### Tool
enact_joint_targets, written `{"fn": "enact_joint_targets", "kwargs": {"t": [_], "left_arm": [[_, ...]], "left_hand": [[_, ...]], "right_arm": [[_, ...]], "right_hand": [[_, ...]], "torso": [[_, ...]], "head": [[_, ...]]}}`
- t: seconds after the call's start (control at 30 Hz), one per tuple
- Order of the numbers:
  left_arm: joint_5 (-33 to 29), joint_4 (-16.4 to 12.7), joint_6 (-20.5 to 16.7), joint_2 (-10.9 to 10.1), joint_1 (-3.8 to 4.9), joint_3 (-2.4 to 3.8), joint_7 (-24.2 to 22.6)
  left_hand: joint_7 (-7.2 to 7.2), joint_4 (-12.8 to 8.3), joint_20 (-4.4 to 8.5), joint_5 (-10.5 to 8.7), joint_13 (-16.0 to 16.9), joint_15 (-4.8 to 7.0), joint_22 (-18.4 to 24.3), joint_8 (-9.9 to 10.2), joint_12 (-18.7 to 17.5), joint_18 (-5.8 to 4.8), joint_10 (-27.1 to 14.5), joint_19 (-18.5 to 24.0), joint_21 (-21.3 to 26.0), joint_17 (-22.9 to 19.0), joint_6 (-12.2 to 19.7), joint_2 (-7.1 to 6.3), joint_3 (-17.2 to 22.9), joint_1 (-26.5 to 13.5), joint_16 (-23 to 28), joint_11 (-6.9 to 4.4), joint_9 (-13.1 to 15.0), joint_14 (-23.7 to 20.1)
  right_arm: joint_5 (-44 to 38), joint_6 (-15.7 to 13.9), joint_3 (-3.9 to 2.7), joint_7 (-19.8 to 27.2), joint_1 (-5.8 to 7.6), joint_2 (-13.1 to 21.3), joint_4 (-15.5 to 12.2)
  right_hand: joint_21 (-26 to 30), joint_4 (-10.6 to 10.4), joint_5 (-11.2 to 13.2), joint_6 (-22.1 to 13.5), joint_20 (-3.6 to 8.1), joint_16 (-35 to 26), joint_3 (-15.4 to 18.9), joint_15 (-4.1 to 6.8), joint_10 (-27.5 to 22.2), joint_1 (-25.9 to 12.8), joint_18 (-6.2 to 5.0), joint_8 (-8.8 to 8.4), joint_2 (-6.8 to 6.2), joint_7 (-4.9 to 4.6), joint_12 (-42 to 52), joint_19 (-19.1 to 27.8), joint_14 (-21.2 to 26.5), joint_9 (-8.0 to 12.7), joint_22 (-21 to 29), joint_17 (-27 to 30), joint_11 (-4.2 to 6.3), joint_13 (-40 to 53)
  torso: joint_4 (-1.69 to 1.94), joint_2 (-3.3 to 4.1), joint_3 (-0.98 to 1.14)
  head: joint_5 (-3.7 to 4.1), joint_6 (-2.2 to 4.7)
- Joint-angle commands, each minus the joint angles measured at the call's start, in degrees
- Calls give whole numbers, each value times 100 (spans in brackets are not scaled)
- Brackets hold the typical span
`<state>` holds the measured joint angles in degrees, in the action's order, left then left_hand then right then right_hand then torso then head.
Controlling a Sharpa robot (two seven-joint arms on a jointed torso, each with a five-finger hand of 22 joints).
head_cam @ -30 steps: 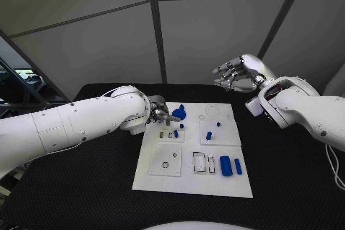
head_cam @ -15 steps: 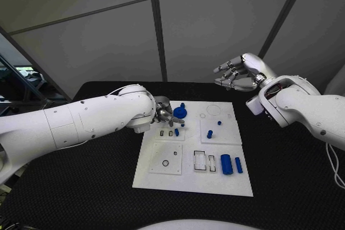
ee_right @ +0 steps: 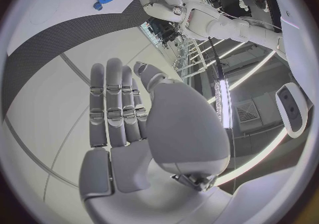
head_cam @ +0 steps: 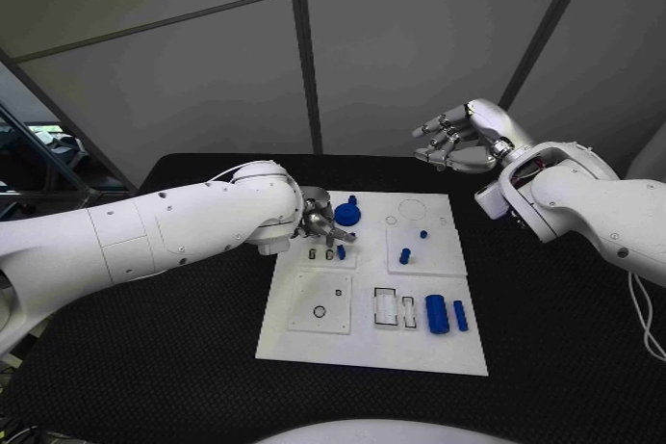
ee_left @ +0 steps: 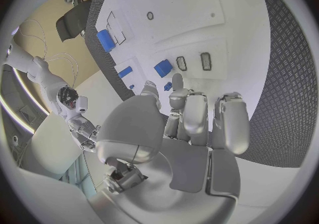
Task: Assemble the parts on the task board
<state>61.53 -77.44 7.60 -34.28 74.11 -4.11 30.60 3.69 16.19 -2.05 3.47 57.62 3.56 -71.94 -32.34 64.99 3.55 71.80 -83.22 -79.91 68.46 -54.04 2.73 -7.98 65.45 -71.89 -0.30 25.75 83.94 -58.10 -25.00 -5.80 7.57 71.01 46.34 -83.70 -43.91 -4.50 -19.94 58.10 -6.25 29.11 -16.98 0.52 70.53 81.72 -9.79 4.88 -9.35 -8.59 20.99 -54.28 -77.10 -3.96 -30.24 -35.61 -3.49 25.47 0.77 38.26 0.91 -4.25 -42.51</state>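
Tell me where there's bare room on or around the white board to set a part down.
The black table is bare on the near left and right of the task board, whose near edge strip is free too. It is crowded at the far left corner, where the left hand hovers beside the blue gear. The right hand is raised, off the board.

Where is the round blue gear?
In the head view the blue gear sits near the far edge of the white task board, just beside the left hand, which hovers at its left.
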Motion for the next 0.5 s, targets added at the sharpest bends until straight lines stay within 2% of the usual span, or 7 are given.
{"fn": "enact_joint_targets", "kwargs": {"t": [0.03,0.5], "left_arm": [[81,-10,158,6,9,-2,53],[82,-14,265,70,8,-16,60]], "left_hand": [[-3,-37,-9,12,15,50,-11,-40,2,-11,-28,-33,-22,9,39,34,-14,40,-16,-12,13,131],[-19,-86,-1,32,70,60,-69,-100,43,-20,5,-53,-51,12,42,82,-1,156,-17,-26,110,133]], "right_arm": [[-25,3,-6,-5,14,-10,8],[-25,42,-5,-17,14,-36,39]], "right_hand": [[36,-7,-19,45,13,-31,-32,-6,30,-3,-63,-20,-23,-11,-29,-43,-42,4,7,-5,10,-9],[40,-6,-55,47,13,-54,-39,-8,36,-17,-62,-23,-22,-12,-37,-46,-51,4,7,-12,8,-18]], "torso": [[9,1,-3],[3,7,-8]], "head": [[1,-5],[6,-32]]}}
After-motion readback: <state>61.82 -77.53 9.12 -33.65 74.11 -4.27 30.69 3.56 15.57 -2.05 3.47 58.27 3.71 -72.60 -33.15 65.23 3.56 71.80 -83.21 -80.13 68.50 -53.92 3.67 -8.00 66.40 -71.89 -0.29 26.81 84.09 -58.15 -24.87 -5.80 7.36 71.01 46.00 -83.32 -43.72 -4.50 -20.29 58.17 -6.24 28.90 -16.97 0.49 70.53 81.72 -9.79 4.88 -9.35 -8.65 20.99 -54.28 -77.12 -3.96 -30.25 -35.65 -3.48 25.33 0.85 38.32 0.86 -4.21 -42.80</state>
